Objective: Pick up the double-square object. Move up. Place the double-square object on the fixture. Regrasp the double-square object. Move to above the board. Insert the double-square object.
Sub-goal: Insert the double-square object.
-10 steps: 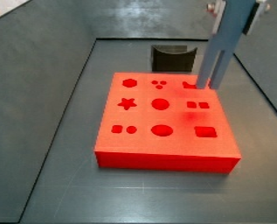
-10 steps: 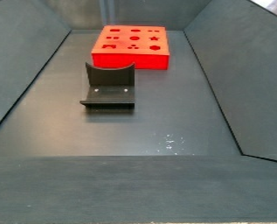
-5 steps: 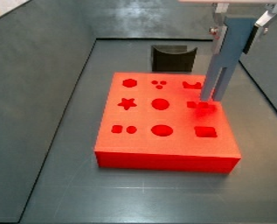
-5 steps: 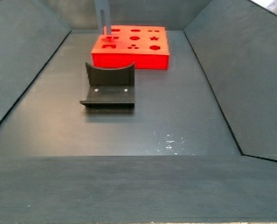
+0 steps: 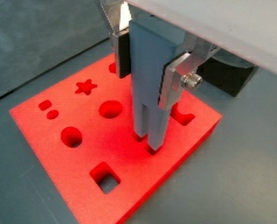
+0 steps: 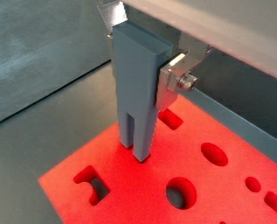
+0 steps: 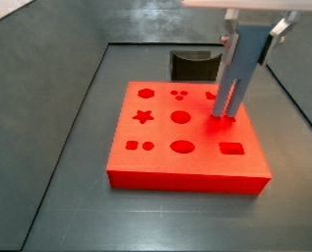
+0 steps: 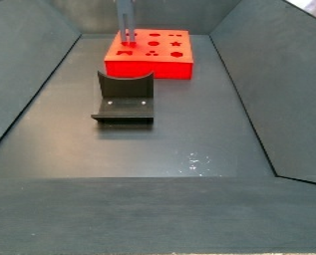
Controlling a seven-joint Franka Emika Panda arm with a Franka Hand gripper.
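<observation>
The double-square object [image 7: 237,74] is a pale blue-grey bar, held upright. My gripper [image 7: 252,28] is shut on its upper part, over the right side of the orange-red board [image 7: 185,162]. The bar's lower end stands at the pair of small square cut-outs [image 7: 222,118]; I cannot tell whether it is inside them. Both wrist views show the gripper [image 5: 150,61] [image 6: 141,66] clamping the bar [image 5: 147,96] [image 6: 134,105], whose lower tip is split, just over the board [image 5: 141,179] [image 6: 117,179]. In a side view the bar [image 8: 125,18] stands over the board [image 8: 150,68]. The dark fixture [image 7: 194,65] [image 8: 123,98] stands bare.
The board lies on a grey tray floor [image 8: 160,159] with sloping grey walls [image 7: 40,89] all round. Other cut-outs, a star [image 7: 143,116], circles and a hexagon, lie left of the bar. The fixture stands just behind the board.
My gripper has carried the bar from the board's back right towards the square cut-outs and come lower; the gripper body now shows at the top of a side view.
</observation>
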